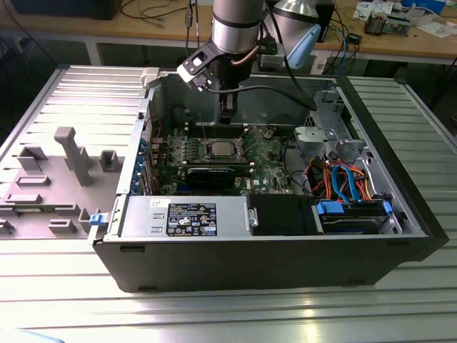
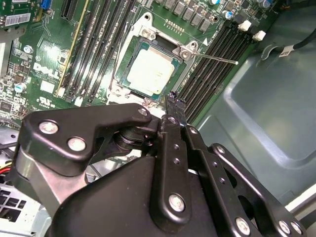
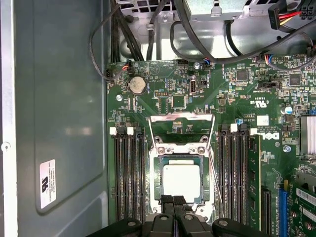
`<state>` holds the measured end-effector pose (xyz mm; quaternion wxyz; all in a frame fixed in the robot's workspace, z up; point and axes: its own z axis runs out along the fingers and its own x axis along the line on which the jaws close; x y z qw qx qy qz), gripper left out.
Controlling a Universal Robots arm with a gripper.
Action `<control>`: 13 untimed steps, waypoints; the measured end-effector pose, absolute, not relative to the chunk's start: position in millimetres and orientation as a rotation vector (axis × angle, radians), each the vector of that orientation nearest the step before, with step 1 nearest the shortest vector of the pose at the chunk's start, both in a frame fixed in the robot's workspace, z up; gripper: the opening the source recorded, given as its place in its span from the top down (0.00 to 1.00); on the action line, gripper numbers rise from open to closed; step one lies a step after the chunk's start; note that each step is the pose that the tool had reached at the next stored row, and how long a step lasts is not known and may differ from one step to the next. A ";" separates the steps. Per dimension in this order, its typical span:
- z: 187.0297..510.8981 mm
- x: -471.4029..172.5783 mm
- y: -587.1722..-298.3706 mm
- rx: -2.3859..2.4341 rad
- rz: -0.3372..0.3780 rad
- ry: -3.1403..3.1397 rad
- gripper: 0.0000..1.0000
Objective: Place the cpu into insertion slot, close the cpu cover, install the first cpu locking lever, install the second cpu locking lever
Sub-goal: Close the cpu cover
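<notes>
Inside the computer case (image 1: 250,264), we see the cpu (image 3: 181,180) seated in the insertion slot (image 3: 157,182). The cpu cover (image 3: 180,117) stands raised, and a locking lever (image 3: 213,177) looks unlatched. The gripper (image 3: 173,200), clenched empty, hovers beside.

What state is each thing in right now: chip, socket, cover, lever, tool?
cpu: seated in the insertion slot.
insertion slot: occupied by the cpu.
cpu cover: open, swung up off the cpu.
locking lever: unlatched, sticking out free.
tool: shut, empty, at the slot's edge.
computer case: open on top.
</notes>
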<state>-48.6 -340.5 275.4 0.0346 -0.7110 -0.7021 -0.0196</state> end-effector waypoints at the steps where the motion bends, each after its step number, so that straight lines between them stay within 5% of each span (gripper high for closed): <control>1: 275.4 -48.0 -340.5 -2.186 -0.060 -2.158 0.89; 13: 275.3 -36.1 -340.5 -2.186 -0.060 -2.158 0.89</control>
